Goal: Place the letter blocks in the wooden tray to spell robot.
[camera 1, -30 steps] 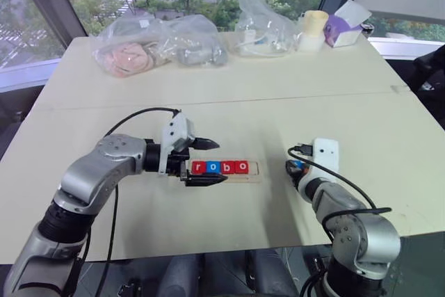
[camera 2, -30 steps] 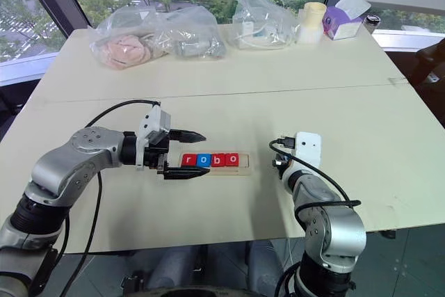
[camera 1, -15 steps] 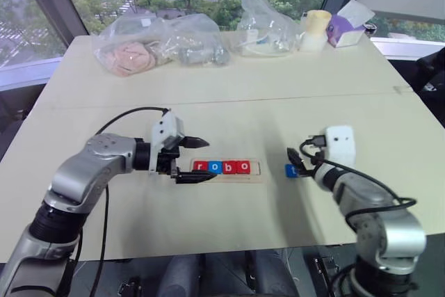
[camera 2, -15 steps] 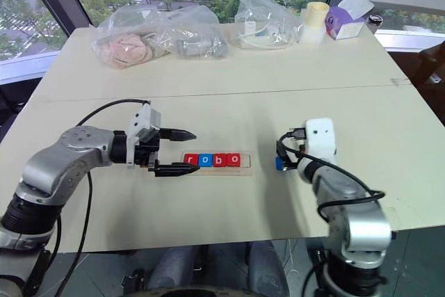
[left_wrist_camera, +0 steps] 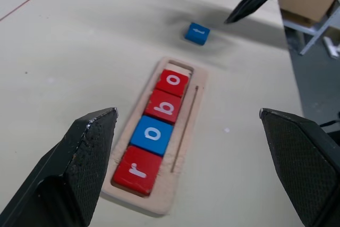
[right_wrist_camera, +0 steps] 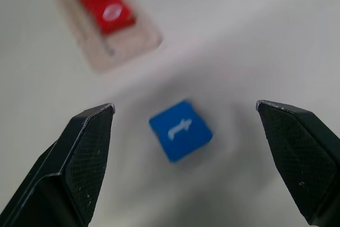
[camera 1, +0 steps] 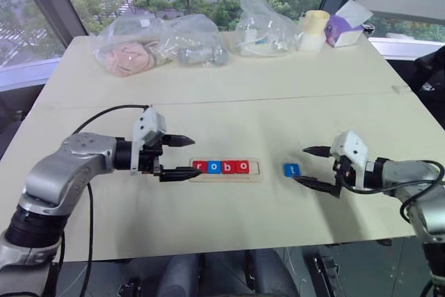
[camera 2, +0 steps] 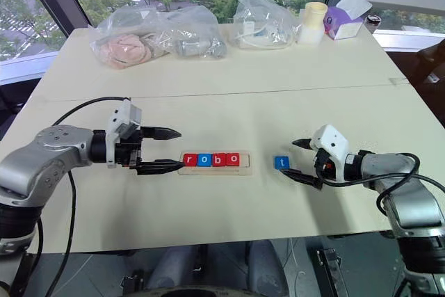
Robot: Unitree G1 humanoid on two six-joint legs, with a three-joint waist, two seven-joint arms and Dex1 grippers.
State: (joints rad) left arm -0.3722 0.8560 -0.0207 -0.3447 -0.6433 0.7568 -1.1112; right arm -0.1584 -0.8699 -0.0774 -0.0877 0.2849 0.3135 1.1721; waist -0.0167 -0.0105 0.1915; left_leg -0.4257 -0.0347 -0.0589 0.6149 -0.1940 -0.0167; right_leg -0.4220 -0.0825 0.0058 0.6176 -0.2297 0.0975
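The wooden tray [camera 1: 255,168] lies mid-table holding letter blocks red r [left_wrist_camera: 137,169], blue o [left_wrist_camera: 152,134], red b [left_wrist_camera: 166,107] and red o [left_wrist_camera: 173,82]; its right end slot is bare. A blue t block [camera 1: 291,170] lies flat on the table just right of the tray. My right gripper [camera 1: 300,165] is open just right of the t block, fingers either side of it and above it, touching nothing. At the tray's left end my left gripper [camera 1: 196,156] is open and empty.
Along the table's far edge lie clear plastic bags [camera 1: 156,46], a second bag [camera 1: 264,29], a pale cup [camera 1: 313,29] and a purple tissue box [camera 1: 345,27]. A seam [camera 1: 208,102] crosses the table behind the tray.
My right gripper opened, let go of the blue t block, rolled over and rose a little. My left gripper pulled left, off the tray's end.
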